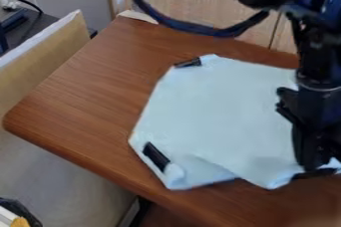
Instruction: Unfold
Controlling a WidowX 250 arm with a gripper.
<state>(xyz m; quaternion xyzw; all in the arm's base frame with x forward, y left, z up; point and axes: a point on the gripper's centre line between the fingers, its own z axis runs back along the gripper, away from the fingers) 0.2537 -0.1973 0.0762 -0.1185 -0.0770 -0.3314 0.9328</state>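
1. Robot arm (322, 106): cut off by the top and right edges.
2. Pale cloth (213, 106): right side partly hidden behind it.
3. Wooden tabletop (86, 96): cropped, lower right.
4. Corner object (19, 215) (black, white, yellow): cropped, unidentifiable.

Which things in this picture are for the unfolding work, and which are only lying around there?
For the unfolding:
- pale cloth
- black pieces at its upper-left and lower-left corners, seemingly part of it
- gripper, at its lower-right corner

Only lying around:
- dark object at the left edge
- dark and yellow item, bottom-left corner
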